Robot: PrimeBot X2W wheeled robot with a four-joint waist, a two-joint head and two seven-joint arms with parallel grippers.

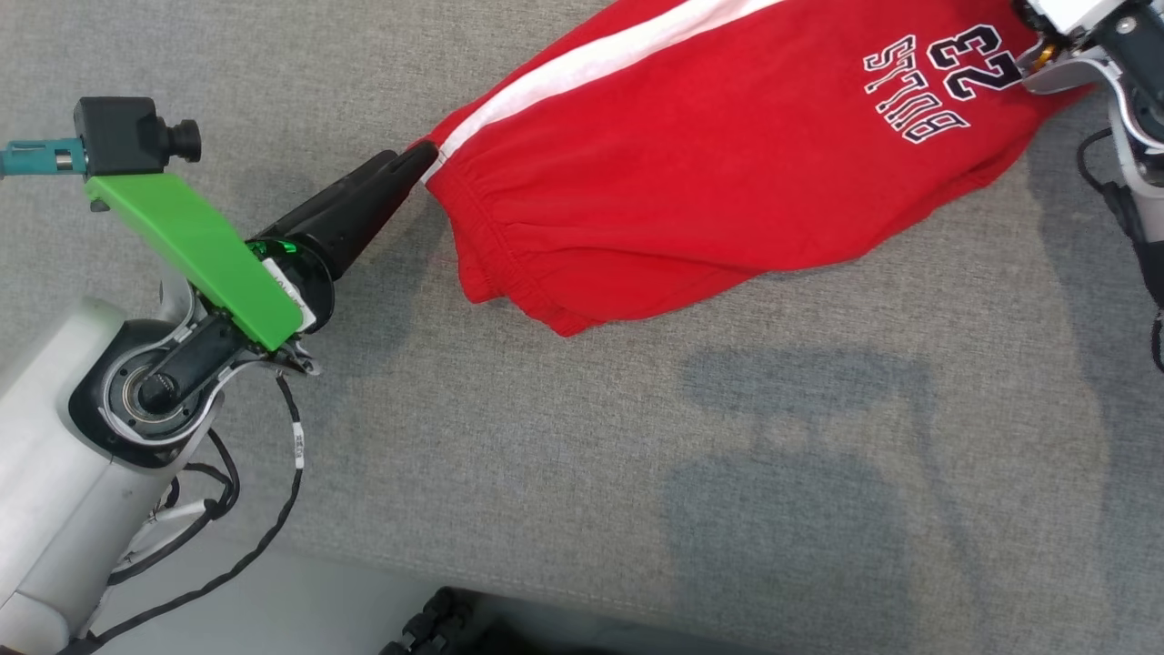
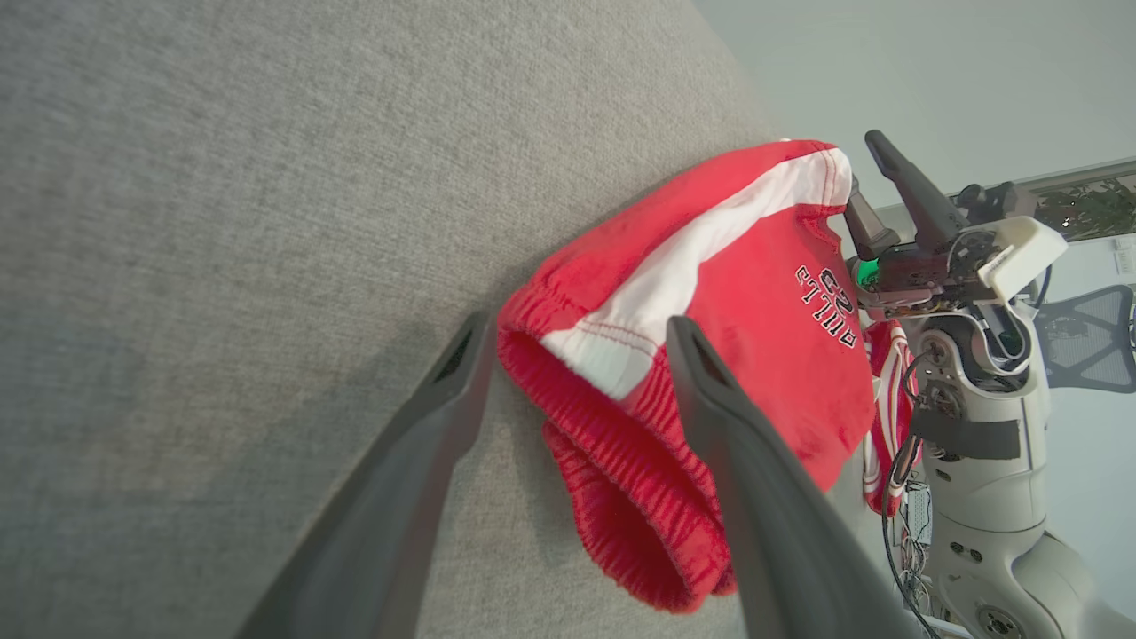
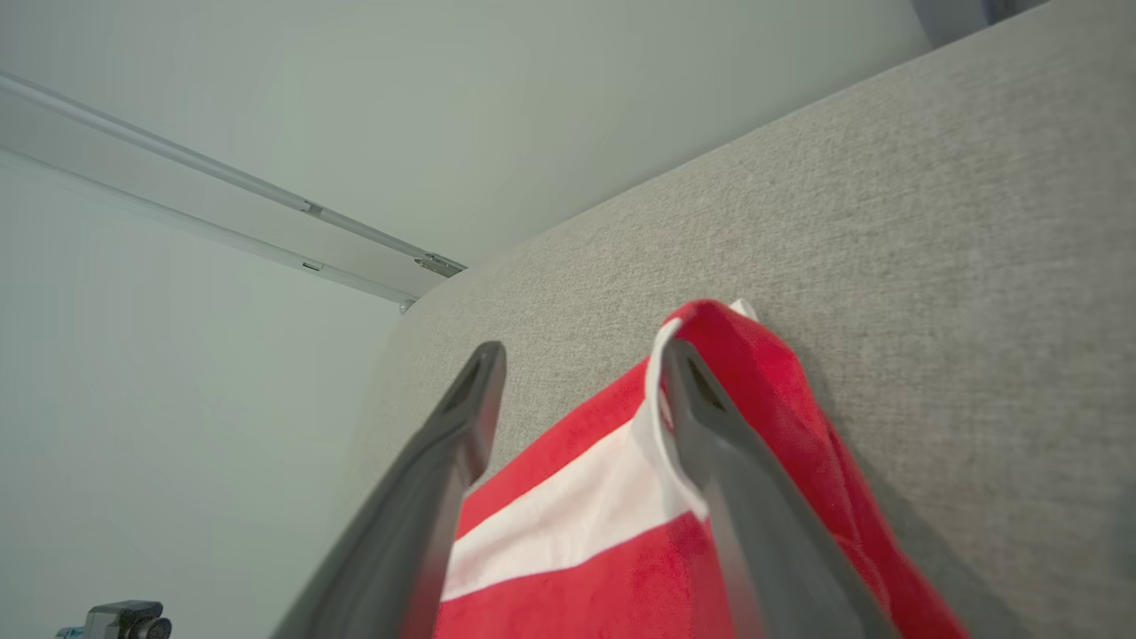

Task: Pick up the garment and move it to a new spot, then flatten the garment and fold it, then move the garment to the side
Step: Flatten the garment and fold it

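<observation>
garment (image 1: 709, 182) on surface (image 1: 637, 455), left gripper (image 1: 411, 164) seemingly touching it

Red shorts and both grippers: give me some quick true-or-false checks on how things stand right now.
1. The shorts are red with a white stripe. True.
2. The left gripper is shut. False: its fingers stand apart, astride the waistband corner.
3. The print reads LAKERS 45. False: it reads BULLS 23.
4. The right gripper has its fingers apart at the shorts' other end. True.
5. The shorts lie on bare wood. False: they lie on a grey fabric surface.
</observation>
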